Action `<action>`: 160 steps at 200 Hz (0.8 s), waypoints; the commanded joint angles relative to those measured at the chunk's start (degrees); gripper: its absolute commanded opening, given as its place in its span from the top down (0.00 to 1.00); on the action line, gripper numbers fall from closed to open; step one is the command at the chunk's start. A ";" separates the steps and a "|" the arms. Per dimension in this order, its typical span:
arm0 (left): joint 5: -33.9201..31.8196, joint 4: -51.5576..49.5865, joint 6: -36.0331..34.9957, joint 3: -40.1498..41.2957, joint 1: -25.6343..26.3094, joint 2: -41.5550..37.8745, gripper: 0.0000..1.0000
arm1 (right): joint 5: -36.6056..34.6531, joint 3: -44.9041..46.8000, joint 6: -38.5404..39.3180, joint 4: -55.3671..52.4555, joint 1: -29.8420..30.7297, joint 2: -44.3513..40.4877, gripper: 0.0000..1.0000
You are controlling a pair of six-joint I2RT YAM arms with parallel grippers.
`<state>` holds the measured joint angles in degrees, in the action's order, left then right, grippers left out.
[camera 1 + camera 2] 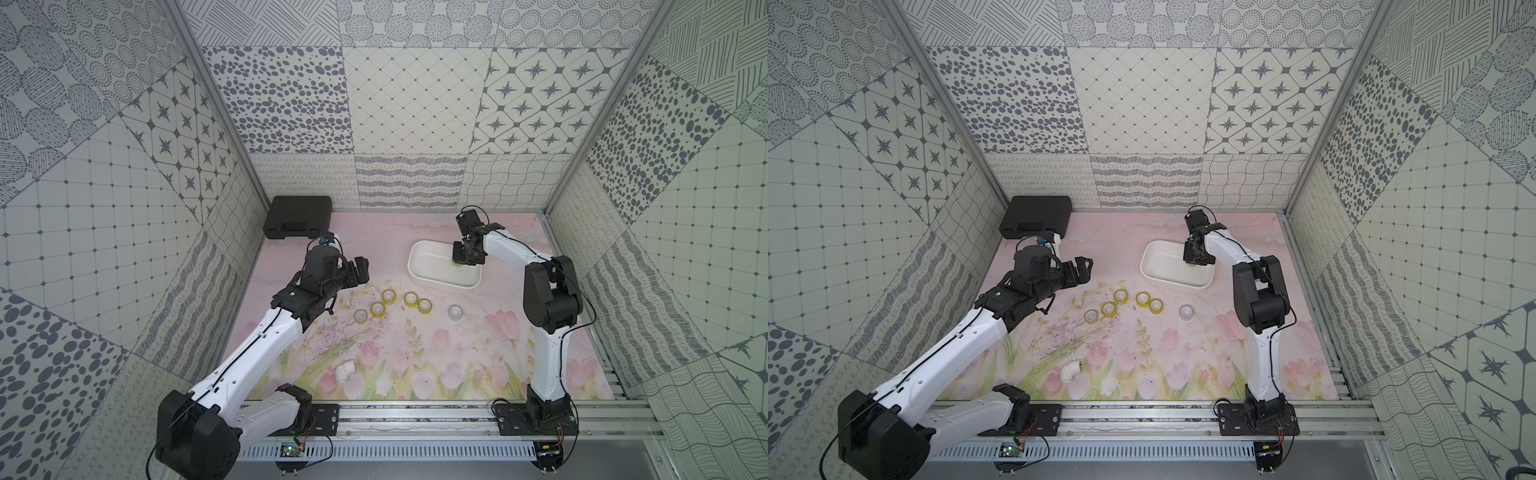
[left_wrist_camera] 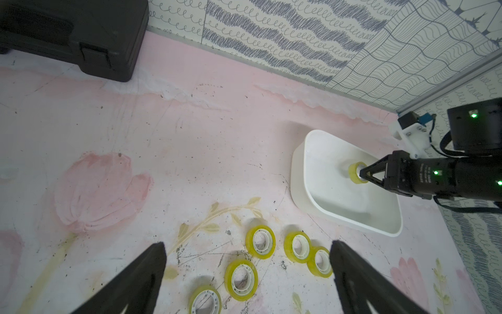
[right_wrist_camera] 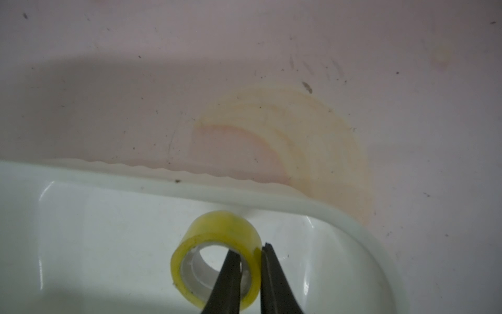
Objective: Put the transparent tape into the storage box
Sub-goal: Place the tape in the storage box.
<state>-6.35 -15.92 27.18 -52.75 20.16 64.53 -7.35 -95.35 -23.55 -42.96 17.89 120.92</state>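
The tabletop is a pale pink mat painted with tulips and green stems, scuffed with dark specks and scratches. Panels with grey-on-white patterns (dots, stars, grids, waves) wall it in on three sides, and an aluminium rail runs along the lower edge of both top views.

A black case lies in the upper left corner of the mat, and a white pipe elbow lies at the lower left. The white storage box sits right of centre. The right pincer is clamped on a yellowish roll of tape, one finger through its hole, holding it inside the box's rim.

Five loose rolls and a greyish roll lie on the mat just below the box. The left pincer hovers above them, spread wide and holding nothing.

The small white print on the right pincer's housing is too small to read.
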 commanded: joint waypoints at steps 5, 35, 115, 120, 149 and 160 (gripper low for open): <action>0.86 -2.36 -0.91 -1.19 0.32 0.94 0.01 | -0.78 -2.88 0.17 0.86 -0.74 2.84 1.00; 1.34 -2.48 -0.81 -2.00 0.48 2.21 0.01 | -1.04 -2.18 -0.07 0.65 -1.89 3.09 1.00; 0.73 -1.50 -0.62 -3.20 1.38 5.08 0.01 | -0.58 0.78 -1.15 0.57 -2.51 2.57 0.77; 0.72 -1.54 -0.64 -3.20 1.41 5.16 0.01 | -0.61 0.71 -1.07 0.52 -2.51 2.41 0.72; 0.80 -2.12 -1.16 -3.15 1.62 5.81 0.01 | 0.36 0.69 -1.32 0.94 -2.51 0.10 0.53; 0.64 -2.57 -1.42 -3.00 1.89 6.34 0.01 | 0.66 0.63 -1.49 1.05 -2.36 -1.12 0.53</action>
<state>-6.11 -17.45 27.16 -55.11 21.54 69.80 -7.51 -95.22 -24.45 -42.98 15.66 123.90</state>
